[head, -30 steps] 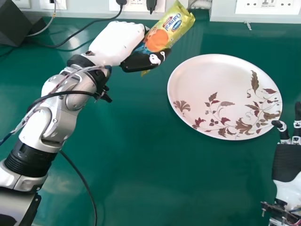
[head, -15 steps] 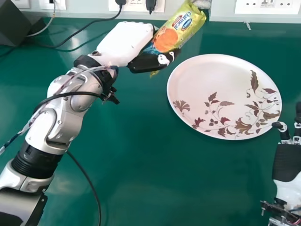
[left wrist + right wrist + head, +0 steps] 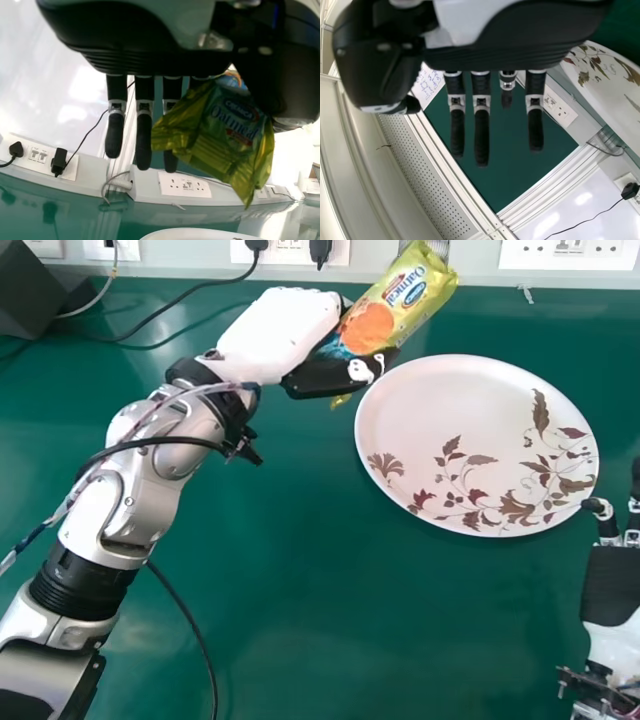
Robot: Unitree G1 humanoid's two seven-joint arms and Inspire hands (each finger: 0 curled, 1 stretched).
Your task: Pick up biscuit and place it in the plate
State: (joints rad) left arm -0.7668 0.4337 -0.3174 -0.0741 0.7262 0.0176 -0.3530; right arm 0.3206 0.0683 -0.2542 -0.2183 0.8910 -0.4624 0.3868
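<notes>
Left hand point(image 3: 284, 328): pinching biscuit point(image 3: 400, 302), apparently by the thumb, near the plate point(image 3: 440, 420), off its far left side. Right hand point(image 3: 612, 585): fingers straight, spread. Pick-up done; placing and release outstanding.

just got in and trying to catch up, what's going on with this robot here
The robot's left hand is gripping a yellow packet of oatmeal biscuits, held up by the far left side of the floral-patterned plate. The biscuits are not on the plate yet. The right hand is at the right of the head view, its fingers open and holding nothing.
</notes>
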